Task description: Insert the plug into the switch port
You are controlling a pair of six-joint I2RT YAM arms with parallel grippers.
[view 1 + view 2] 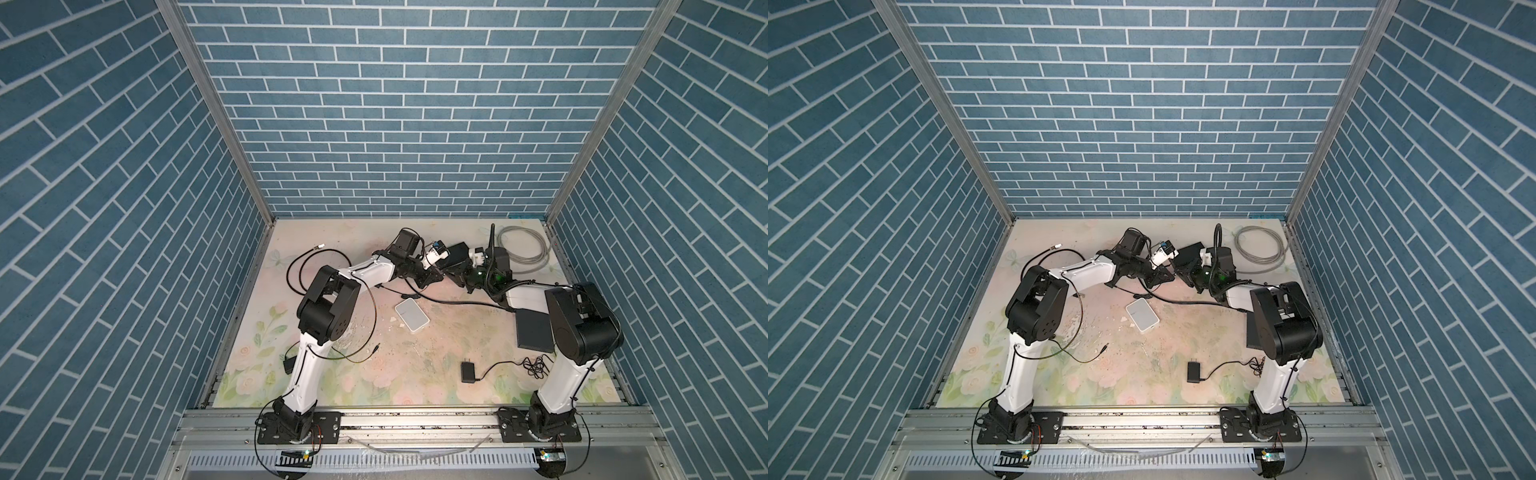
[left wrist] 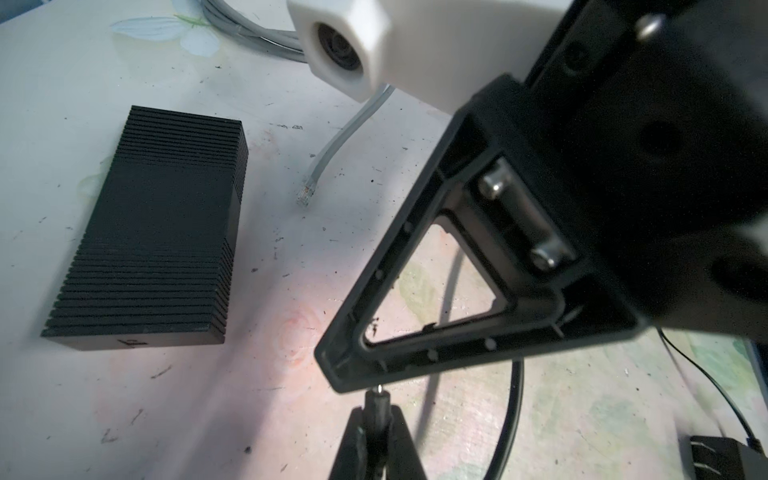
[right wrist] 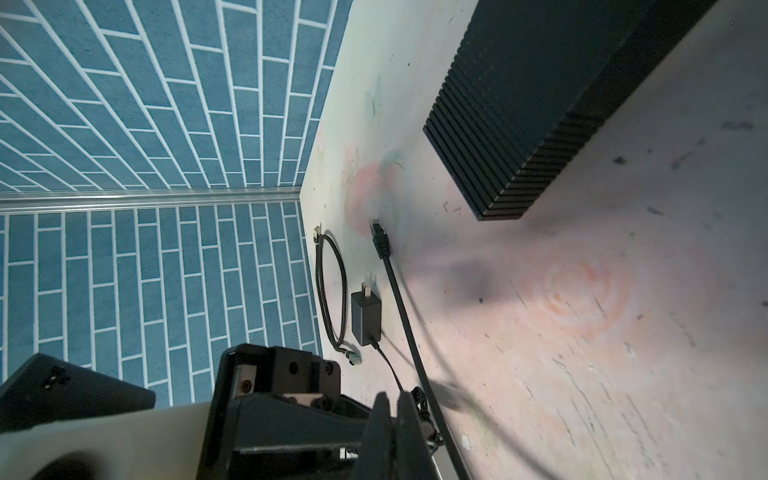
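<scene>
One plug (image 2: 378, 400), clenched by our left gripper (image 2: 376, 413) with its pin jutting past the fingertips (image 2: 353, 444), we judge for aiming at the switch (image 2: 166, 216) lying well apart from them; right gripper (image 3: 392, 405) closed, contents unclear.

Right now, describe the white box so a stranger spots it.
Start at the floral table. Near its middle lies a flat white box with rounded corners. The other flat box and the wall adapter nearby are dark.

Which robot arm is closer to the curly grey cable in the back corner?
Right. The right arm has its wrist just beside the grey cable; the left arm reaches in from the other side, beyond that wrist.
</scene>
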